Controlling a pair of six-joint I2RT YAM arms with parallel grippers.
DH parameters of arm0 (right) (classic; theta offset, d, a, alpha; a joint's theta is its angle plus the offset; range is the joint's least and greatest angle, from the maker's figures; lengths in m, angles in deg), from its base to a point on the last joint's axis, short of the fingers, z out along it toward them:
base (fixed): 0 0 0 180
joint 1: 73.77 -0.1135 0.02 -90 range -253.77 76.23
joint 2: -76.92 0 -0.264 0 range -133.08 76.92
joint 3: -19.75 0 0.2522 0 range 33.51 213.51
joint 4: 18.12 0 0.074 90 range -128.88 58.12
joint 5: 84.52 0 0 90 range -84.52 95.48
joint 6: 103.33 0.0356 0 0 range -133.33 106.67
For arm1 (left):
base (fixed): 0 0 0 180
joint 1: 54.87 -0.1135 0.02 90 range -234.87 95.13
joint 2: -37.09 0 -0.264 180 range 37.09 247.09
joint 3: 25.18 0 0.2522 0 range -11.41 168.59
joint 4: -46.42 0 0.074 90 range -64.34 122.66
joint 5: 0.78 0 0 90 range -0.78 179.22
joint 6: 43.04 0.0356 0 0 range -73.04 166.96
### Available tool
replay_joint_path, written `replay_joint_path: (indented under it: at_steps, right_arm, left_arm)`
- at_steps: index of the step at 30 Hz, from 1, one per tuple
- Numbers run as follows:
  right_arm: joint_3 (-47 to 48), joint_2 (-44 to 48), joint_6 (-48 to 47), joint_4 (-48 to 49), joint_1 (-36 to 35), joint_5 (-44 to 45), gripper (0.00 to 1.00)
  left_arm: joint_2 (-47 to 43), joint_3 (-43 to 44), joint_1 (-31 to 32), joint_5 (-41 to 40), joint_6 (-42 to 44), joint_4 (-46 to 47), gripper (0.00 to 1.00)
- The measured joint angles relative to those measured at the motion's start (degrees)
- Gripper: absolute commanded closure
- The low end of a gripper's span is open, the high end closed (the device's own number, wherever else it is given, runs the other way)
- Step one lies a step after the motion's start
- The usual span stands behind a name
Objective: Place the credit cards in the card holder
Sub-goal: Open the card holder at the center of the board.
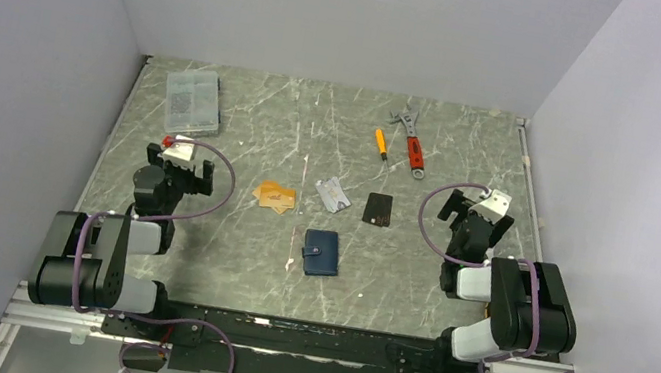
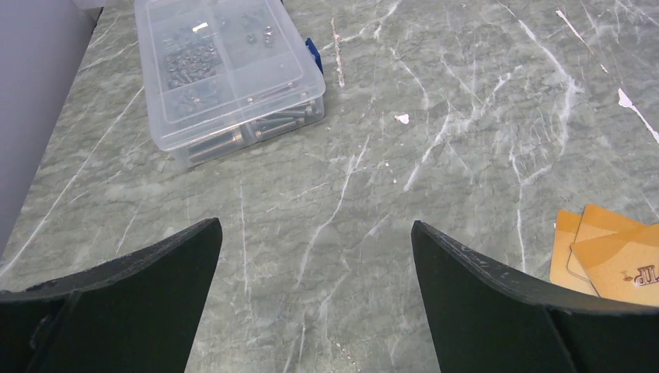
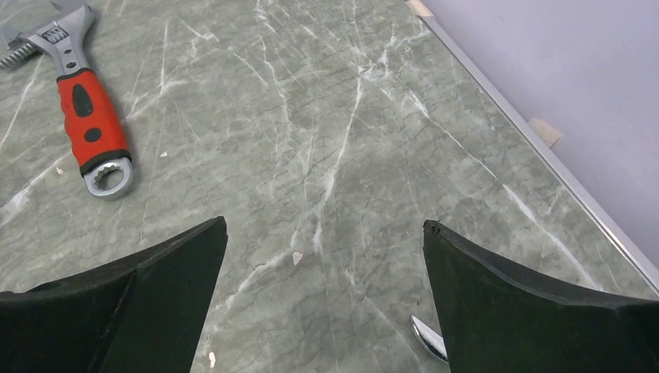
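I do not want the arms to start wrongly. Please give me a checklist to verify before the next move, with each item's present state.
1. Left hand open and empty: ok.
2. Right hand open and empty: ok.
3. Card holder open for cards: not ok, it lies closed.
4. Holder snapped shut or only folded: cannot tell.
5. Orange cards, silvery cards and black card lie uncovered on the table: ok.
6. Wrench and screwdriver lie beyond the cards, out of the way: ok.

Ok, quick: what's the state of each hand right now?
Left hand: open, holding nothing.
Right hand: open, holding nothing.
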Motion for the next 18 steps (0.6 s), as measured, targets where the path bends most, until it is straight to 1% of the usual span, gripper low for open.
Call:
replay_joint_path:
  at_steps: [13,15,16,17,18]
  right_arm:
    - [0.04,0.13,0.00,-0.35,0.00,0.20,0.00]
    - [0.59,0.98,-0.24,-2.78,-0.17,0.24,0.00]
    - [1.77,1.92,-0.28,-5.99,-0.63,0.92,0.00]
    - [4.15,3.10,-0.13,-11.28,-1.09,2.10,0.00]
    - [6.60,3.87,0.33,-15.23,-1.38,2.97,0.00]
  left_arm:
    - [0.00,0.00,0.00,0.02,0.00,0.00,0.01]
    - [-0.13,0.11,0.00,0.07,0.00,-0.35,0.01]
    - [-0.66,0.66,-0.02,0.13,0.02,-1.95,0.02]
    - [-1.57,1.90,-0.02,0.17,0.02,-5.14,0.02]
    - [-2.89,4.42,0.00,0.22,0.26,-10.29,0.02]
